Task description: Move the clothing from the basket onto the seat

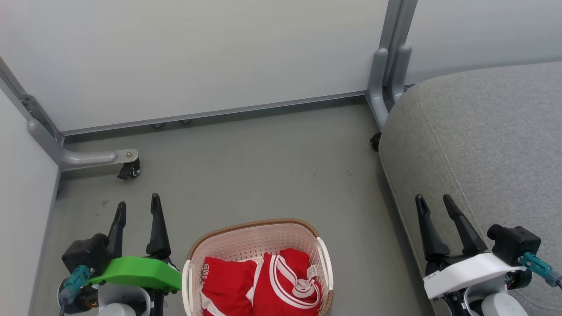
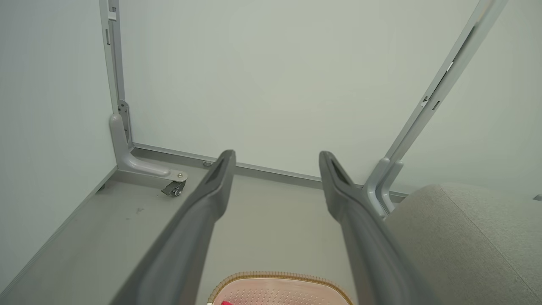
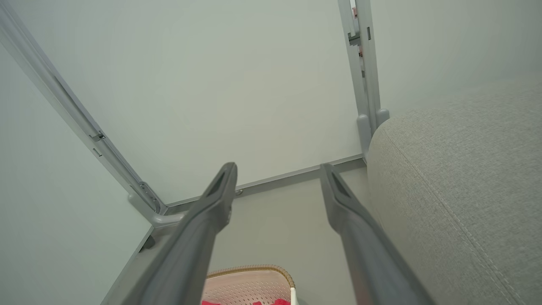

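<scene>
Head view: the basket (image 1: 254, 224) stands on the floor (image 1: 263, 166) at 6 o'clock, and the clothing (image 1: 263, 285) lies bunched inside it, red cloth with white stripes filling the part of the bottom that shows. The seat (image 1: 483, 140) takes up the 3 o'clock side, well apart from the basket, and no garment lies on the part of it in view. By that I judge the task not yet begun: both pieces are left to lift out and carry across. The left hand (image 1: 138, 200) hangs at 8 o'clock beside the basket, fingers parted and holding nothing. The right hand (image 1: 434, 197), at 4 o'clock in front of the seat's edge, is likewise parted and holds nothing.

Left wrist view: the left hand's two fingers stand wide apart with bare floor between them. The basket's rim sits at 6 o'clock, the seat at 4 o'clock.

Right wrist view: the right hand's fingers are spread just as wide and touch nothing. The basket lies at 6 o'clock with a sliver of red in it, the seat at 3 o'clock.
</scene>
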Robot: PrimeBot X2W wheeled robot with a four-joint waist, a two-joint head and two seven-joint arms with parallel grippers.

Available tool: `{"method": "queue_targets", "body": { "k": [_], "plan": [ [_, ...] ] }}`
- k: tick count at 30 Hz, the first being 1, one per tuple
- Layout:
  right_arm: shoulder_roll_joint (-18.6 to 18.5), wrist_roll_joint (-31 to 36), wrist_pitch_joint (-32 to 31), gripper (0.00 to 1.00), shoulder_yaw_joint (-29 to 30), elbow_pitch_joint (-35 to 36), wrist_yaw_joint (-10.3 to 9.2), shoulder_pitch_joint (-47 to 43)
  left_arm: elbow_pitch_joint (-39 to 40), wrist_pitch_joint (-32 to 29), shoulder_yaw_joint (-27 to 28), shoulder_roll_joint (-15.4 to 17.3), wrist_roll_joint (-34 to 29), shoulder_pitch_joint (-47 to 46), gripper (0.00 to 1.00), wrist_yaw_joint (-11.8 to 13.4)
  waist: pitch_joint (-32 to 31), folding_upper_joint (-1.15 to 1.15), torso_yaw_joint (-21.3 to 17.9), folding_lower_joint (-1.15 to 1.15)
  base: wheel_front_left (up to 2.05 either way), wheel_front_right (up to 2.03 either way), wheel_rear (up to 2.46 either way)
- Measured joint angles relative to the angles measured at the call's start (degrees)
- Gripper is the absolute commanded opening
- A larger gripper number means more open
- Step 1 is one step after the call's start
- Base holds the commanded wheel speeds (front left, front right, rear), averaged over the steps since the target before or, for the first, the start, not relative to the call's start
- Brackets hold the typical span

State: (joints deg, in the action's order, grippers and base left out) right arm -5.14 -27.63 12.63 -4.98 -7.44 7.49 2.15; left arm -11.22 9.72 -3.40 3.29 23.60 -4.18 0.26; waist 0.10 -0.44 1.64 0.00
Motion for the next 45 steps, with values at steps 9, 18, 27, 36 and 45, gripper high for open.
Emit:
{"method": "queue_targets", "body": {
  "k": [9, 18, 27, 36, 45],
  "plan": [
    [0.57, 6.28, 0.52, 1.0, 0.46, 0.2, 0.0, -0.16, -0.48, 1.13, -0.9, 0.25, -5.09, -0.16, 1.0, 0.57, -0.13, 0.0, 0.24, 0.0, 0.0, 0.0, 0.0],
    [0.97, 11.82, 1.03, 1.0, 0.81, 0.31, 0.0, -0.16, -0.85, 2.31, -1.85, 0.38, -9.38, -0.6, 1.0, 0.83, -0.29, 0.0, 0.63, 0.0, 0.0, 0.0, 0.0],
    [1.52, 16.45, 1.36, 1.0, 0.93, 0.66, 0.0, -0.24, -0.81, 3.3, -2.38, 0.57, -11.61, -0.64, 1.0, -0.14, -0.38, 0.0, 0.88, 0.0, 0.0, 0.0, 0.0],
    [1.89, 19.96, 1.79, 1.0, 1.09, 1.09, 0.0, -0.44, -1.02, 4.32, -2.63, 0.52, -12.83, -0.63, 1.0, -1.86, -0.41, 0.0, 1.18, 0.0, 0.0, 0.0, 0.0],
    [2.34, 20.72, 2.3, 1.0, 1.14, 0.85, 0.0, -0.49, -1.86, 5.08, -2.68, 0.36, -14.3, -0.63, 1.0, -2.72, -0.77, 0.0, 1.42, 0.0, 0.0, 0.0, 0.0]
  ]
}}
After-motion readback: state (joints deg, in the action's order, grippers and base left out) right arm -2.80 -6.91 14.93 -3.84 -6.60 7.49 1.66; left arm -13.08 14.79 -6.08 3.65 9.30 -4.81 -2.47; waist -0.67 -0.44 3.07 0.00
